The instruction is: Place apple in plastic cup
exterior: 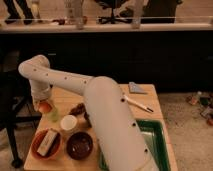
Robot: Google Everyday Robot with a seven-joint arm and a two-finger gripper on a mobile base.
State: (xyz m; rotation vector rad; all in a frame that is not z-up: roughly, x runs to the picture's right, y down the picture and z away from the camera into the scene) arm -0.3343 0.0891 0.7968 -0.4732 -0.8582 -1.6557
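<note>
The apple (45, 106), small and orange-red, sits at the tip of my gripper (43, 103) at the table's left side. The gripper hangs down from the white arm's wrist (40, 90) and is shut on the apple, holding it well above the table. The pale green plastic cup (54, 115) stands just below the apple. The apple is above the cup's rim, not inside it.
A white round container (68, 122) and dark grapes (77, 109) lie right of the cup. An orange bowl with a small box and a brown bowl (79, 145) are at the front. A green tray (152, 142) is at the right, a pen (138, 104) behind it. The arm's big link (112, 125) crosses the middle.
</note>
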